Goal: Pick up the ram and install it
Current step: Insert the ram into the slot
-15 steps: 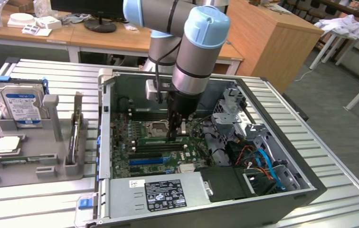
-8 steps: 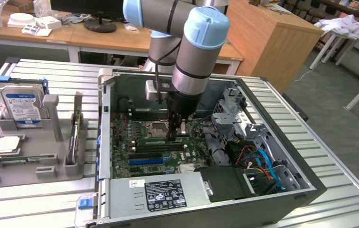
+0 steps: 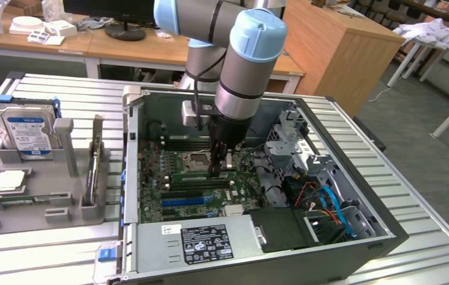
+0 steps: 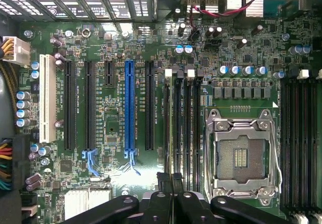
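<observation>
Gripper (image 3: 221,168) first: in the exterior view I am reaching straight down into the open computer case (image 3: 132,178), my fingers drawn together with their tips low over the motherboard (image 3: 181,199). Just beside them, towards the exterior view's left, a bright green stick lies along one of the memory slots, and I take that for the ram (image 3: 196,176). It touches or nearly touches my tips, but I cannot tell whether I am pinching its end or merely pressing on it. Well apart on the exterior view's left, the grey tray (image 3: 18,209) holds the hard drive (image 3: 25,127).

In the wrist view my gripper (image 4: 172,183) shows its two dark fingers (image 4: 165,199) closed against each other (no gap worth speaking of) directly above the bank of memory slots (image 4: 183,123). The empty processor socket (image 4: 241,156) sits next to them.

I judge the picking up done and the seating in hand. That calls for the stick square over its slot and a straight, even push, since a tilted board could jam or strain the latches.
</observation>
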